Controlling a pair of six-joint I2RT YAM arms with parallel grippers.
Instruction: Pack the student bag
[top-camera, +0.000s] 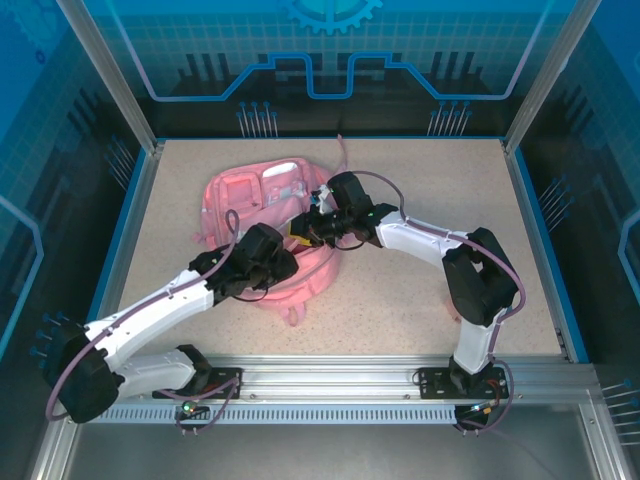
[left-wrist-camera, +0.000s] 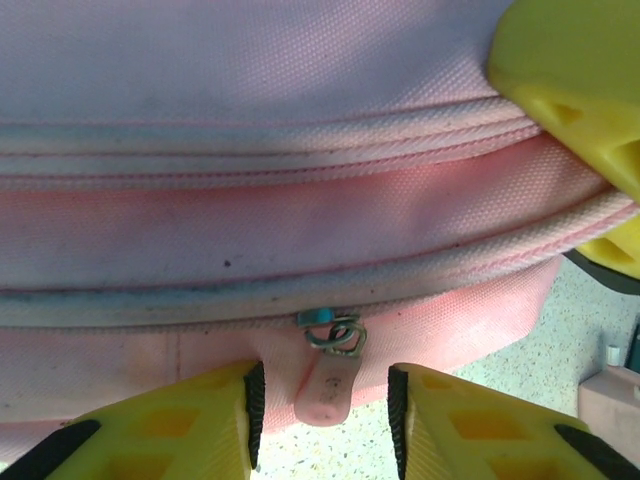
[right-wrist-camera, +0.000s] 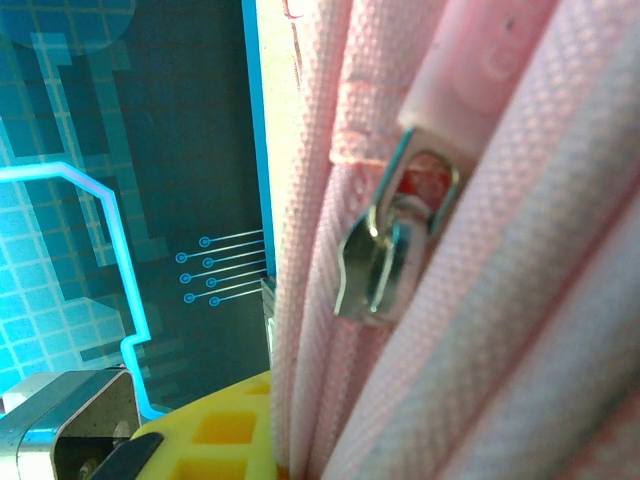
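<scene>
Left end effector (left-wrist-camera: 325, 405) gapes astride one zip pull (left-wrist-camera: 328, 385); right end effector (top-camera: 302, 232) pinches bag (left-wrist-camera: 300, 120)

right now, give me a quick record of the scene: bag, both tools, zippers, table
bag: pink student bag, lying left of centre on the table
left tool: left tool open, one finger on either side of a zip pull, gaps on both sides
zip pull: pink tab hanging from a metal slider on the bag's side
right tool: right tool appears closed on a piped edge of the bag
second slider: metal slider between pink folds, close to the right wrist camera
</scene>
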